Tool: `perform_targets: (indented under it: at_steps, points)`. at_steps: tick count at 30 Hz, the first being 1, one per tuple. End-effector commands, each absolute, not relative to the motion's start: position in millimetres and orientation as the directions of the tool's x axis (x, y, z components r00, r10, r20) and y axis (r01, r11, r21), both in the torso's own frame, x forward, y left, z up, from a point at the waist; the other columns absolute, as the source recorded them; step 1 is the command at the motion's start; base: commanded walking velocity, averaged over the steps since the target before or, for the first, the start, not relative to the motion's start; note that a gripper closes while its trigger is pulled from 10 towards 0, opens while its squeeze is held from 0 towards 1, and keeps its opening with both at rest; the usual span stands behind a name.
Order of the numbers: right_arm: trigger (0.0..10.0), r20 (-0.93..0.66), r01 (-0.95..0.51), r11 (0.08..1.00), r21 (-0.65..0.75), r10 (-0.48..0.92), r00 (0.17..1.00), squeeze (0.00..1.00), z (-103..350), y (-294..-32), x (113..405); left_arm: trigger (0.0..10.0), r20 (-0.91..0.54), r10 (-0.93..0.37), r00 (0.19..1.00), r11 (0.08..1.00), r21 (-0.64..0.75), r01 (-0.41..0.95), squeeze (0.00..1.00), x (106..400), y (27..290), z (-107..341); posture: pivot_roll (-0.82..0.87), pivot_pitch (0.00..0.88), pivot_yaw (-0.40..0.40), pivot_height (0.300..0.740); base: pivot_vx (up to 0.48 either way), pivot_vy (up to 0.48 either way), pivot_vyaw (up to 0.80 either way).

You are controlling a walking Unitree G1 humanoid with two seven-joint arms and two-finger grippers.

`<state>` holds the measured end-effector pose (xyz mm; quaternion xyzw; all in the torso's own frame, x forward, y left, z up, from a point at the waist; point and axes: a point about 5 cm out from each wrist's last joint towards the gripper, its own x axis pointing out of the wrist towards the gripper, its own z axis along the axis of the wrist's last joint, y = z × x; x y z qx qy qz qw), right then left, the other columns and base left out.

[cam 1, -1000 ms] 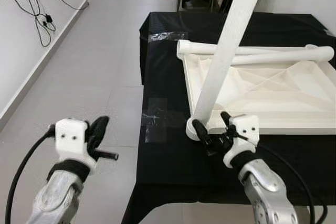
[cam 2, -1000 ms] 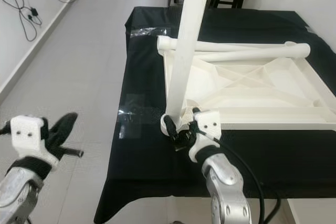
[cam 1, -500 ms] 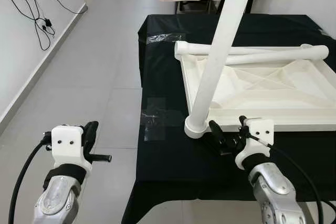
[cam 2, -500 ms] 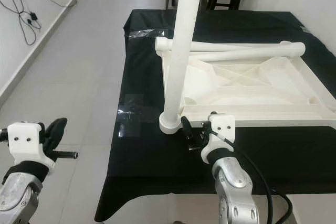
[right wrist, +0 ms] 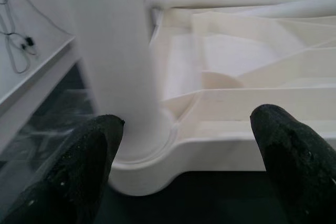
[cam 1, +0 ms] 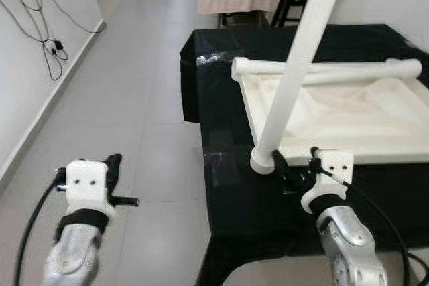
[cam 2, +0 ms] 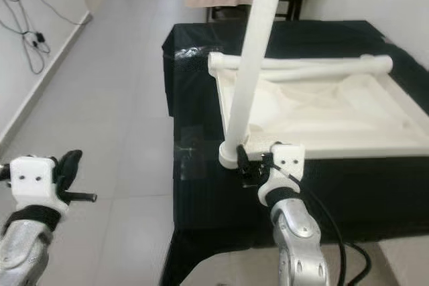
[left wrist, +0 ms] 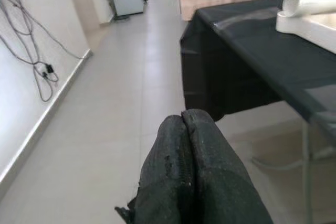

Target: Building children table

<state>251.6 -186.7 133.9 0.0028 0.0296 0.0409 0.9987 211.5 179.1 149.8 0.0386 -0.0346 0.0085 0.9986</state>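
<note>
Floor (cam 1: 134, 98) of pale grey tiles runs beside a table draped in a black cloth (cam 1: 234, 205). On the cloth lies the white upside-down children's tabletop (cam 1: 348, 115), a shallow ribbed tray. Across its far edge rest loose white table legs (cam 1: 328, 68), touching the rim. At its near corner towards the floor, another white leg (cam 1: 295, 72) stands upright in the corner socket (cam 1: 263, 161). The right gripper (cam 1: 292, 173) is just beside that socket, over the cloth, fingers spread wide and holding nothing. The left gripper (cam 1: 112, 171) hangs over the floor, well apart from the tabletop, its fingers (left wrist: 194, 182) pressed together.
</note>
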Motion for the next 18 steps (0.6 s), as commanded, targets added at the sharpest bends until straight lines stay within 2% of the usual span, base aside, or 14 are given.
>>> perform_targets:
  at_steps: [1, 12, 14, 18]
  points:
    - [10.0, -0.039, -0.102, 0.995, 0.020, 0.102, 0.994, 0.00, 136.9, -181.3, 252.7, 10.0, 0.066, 0.032, 0.997, 0.995, 0.094, -0.039, 0.00, 211.6, 184.7, 149.4, 0.00, 0.104, -0.019, 0.740, 0.000, 0.480, 0.00]
    - [10.0, -0.039, -0.103, 0.995, 0.007, 0.103, 0.994, 0.00, 138.0, -184.2, 255.4, 10.0, 0.071, 0.015, 0.997, 0.995, 0.095, -0.022, 0.00, 214.2, 180.8, 149.7, 0.01, 0.097, -0.029, 0.740, 0.000, 0.480, 0.00]
    - [10.0, -0.036, -0.107, 0.994, -0.002, 0.106, 0.994, 0.00, 138.7, -183.5, 256.1, 10.0, 0.087, -0.005, 0.996, 0.991, 0.136, -0.007, 0.00, 215.5, 180.0, 152.9, 0.01, 0.095, -0.029, 0.740, 0.000, 0.000, 0.00]
    - [10.0, -0.025, -0.125, 0.992, -0.034, 0.125, 0.992, 0.00, 140.8, -180.5, 257.9, 10.0, 0.096, -0.024, 0.995, 0.993, 0.115, 0.013, 0.00, 216.6, 178.1, 155.8, 0.01, 0.094, -0.034, 0.740, 0.000, 0.000, 0.00]
